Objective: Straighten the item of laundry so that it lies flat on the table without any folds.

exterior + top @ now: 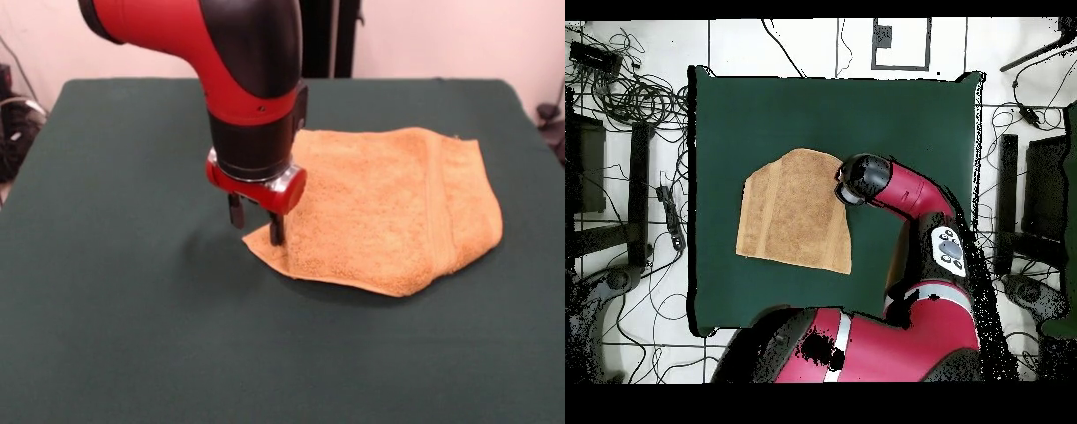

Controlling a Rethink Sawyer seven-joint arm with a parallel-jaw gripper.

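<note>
The item of laundry (388,208) is a golden-orange terry towel lying right of centre on the green table (124,309). It is doubled over, with a thick fold along its right and front edges and a woven band running near the right side. My gripper (256,223) hangs straight down at the towel's pointed left corner. It is open, with one finger (276,231) touching that corner and the other over bare cloth. From above, the towel (790,212) shows as an uneven four-sided shape, and the arm's wrist (862,180) covers its right edge and hides the gripper.
Table edges (693,200) lie well away from the towel on every side. Cables (635,95) and dark equipment sit on the floor around the table. The arm's body (915,300) overhangs the table's side nearest the base.
</note>
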